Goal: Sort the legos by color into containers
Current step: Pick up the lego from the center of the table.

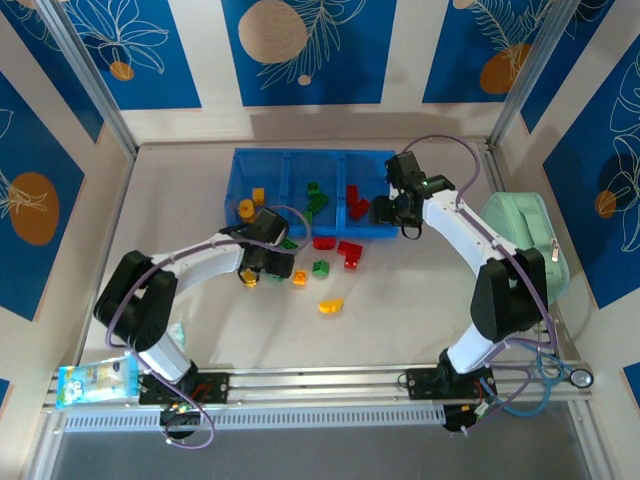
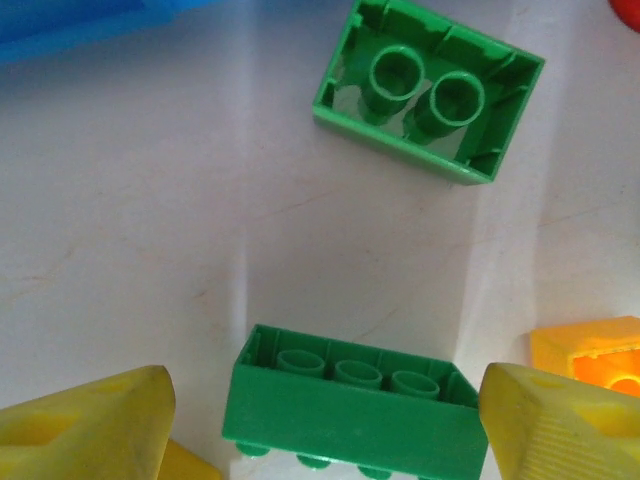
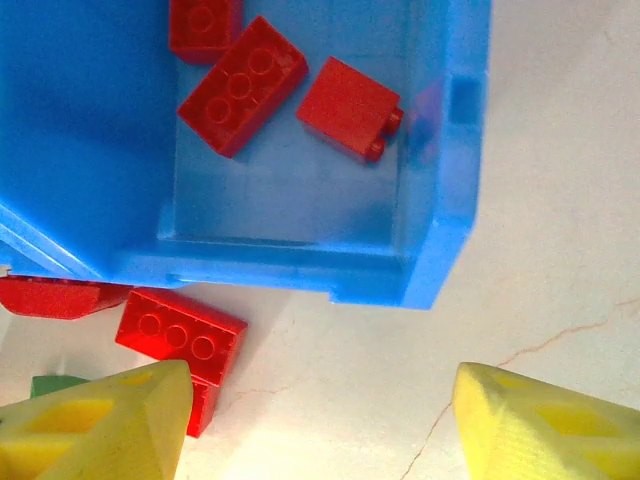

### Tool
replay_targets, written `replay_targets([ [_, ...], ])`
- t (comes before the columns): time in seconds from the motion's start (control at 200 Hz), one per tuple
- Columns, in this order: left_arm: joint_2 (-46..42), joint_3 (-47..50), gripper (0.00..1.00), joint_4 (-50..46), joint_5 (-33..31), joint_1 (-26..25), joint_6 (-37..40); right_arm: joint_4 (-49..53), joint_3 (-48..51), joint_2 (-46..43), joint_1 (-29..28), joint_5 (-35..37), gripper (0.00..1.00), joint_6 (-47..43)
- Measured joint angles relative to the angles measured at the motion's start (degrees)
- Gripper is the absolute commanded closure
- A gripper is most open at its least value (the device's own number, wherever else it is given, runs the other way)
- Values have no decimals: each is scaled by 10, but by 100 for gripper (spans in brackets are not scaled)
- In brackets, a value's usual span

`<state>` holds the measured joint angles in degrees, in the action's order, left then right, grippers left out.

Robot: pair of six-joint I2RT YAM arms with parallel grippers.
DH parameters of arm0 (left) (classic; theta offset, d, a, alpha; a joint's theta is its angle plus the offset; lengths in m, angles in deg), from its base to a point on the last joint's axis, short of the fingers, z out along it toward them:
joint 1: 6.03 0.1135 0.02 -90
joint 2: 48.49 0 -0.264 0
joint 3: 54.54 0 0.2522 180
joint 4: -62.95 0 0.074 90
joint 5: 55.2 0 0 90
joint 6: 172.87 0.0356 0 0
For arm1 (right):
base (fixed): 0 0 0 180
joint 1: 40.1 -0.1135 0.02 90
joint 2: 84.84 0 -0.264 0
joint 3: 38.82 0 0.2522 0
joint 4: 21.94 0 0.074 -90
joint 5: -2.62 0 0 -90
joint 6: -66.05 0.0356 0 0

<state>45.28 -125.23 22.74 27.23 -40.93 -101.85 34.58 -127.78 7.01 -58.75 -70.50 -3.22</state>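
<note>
The left tool (image 2: 325,425) stands open astride a green lego (image 2: 350,400) on the table (image 2: 150,250), seemingly not touching it. The right tool (image 3: 320,420) gapes empty just outside the tray (image 3: 440,250) holding red legos (image 3: 240,85).

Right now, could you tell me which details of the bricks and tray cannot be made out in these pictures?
- Left wrist view: the orange brick is cut off by the right edge.
- Right wrist view: a green brick is mostly hidden behind a yellow finger; the topmost red brick is cut by the upper edge.
- Top view: studs on bricks in the tray are too small to count.
</note>
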Motion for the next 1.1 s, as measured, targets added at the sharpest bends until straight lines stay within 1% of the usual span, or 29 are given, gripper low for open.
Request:
replay_targets([
  [0.255,35,-11,20,-15,13,0,17,-23,48,-23,7,-13,31,14],
  [0.47,39,-11,21,-17,28,0,22,-32,72,-31,7,-20,32,23],
  [0.62,40,-11,26,-14,36,0,26,-38,87,-38,7,-21,34,28],
  [0.73,44,-12,35,-12,38,0,28,-41,96,-45,7,-21,34,29],
  [0.795,44,-12,38,-10,37,0,29,-44,99,-48,8,-21,35,29],
  [1.101,39,-17,40,-18,37,0,28,-49,121,-59,9,-21,35,34],
])
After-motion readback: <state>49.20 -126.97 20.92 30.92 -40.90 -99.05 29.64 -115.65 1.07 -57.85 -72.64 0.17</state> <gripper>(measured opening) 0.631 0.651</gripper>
